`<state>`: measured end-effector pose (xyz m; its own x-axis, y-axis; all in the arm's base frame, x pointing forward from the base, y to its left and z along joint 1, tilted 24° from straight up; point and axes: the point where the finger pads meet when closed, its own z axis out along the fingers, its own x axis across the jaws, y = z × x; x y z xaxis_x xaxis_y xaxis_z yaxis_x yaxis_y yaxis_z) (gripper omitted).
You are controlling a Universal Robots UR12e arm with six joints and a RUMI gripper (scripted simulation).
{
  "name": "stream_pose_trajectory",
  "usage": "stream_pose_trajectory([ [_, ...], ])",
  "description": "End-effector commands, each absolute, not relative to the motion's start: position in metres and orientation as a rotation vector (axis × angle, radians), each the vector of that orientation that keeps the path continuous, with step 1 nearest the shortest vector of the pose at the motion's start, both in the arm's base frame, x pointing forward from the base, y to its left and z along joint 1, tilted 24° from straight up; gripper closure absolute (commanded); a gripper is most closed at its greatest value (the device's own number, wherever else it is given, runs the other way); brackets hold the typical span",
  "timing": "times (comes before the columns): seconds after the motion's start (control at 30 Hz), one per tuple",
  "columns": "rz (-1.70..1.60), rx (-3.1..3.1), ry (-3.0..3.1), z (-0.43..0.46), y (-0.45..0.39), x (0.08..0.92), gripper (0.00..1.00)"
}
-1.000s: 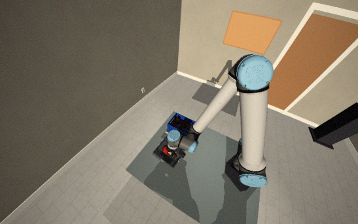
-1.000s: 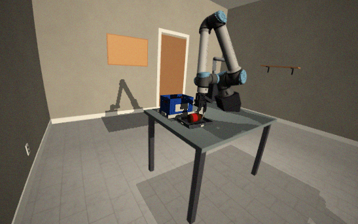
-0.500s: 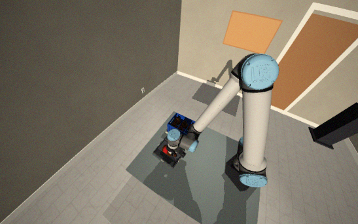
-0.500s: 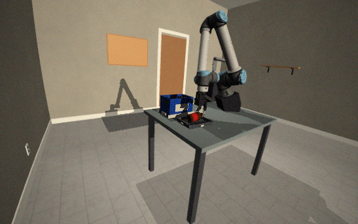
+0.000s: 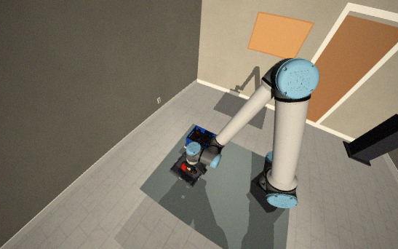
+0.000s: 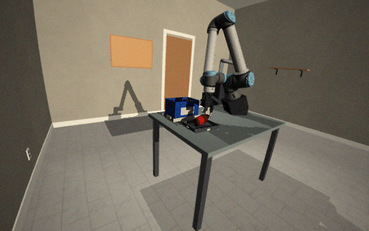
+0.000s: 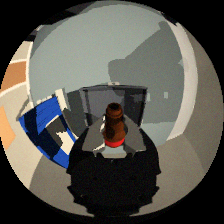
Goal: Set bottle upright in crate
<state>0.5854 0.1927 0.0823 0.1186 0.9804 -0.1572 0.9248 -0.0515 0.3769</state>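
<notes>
A brown bottle [image 5: 185,167] [image 6: 200,119] [image 7: 114,120] with a red label is over the tray, slanting in the exterior view with its brown end higher. My gripper [image 7: 114,114] is shut on the bottle, one jaw on each side of its body, with the neck sticking out beyond the jaws. Whether the bottle's lower end touches the tray is too small to tell. The dark tray [image 6: 196,130] [image 7: 95,102] lies on the table below. The blue crate [image 6: 172,109] [image 7: 37,117] stands beside the tray, with dark brown bottles inside.
The grey-green table [image 5: 228,175] [image 6: 249,130] bears the crate, the tray and the arm's base. The crate walls rise well above the tray's low rim. The arm's wrist hangs over the tray, close beside the crate.
</notes>
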Motion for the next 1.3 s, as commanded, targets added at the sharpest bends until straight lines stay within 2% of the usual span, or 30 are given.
stream_pose_trajectory([
  [0.0,0.200,2.021,1.848,0.088,0.194,0.584,1.00],
  [1.27,0.200,2.021,1.848,0.143,0.205,0.562,1.00],
])
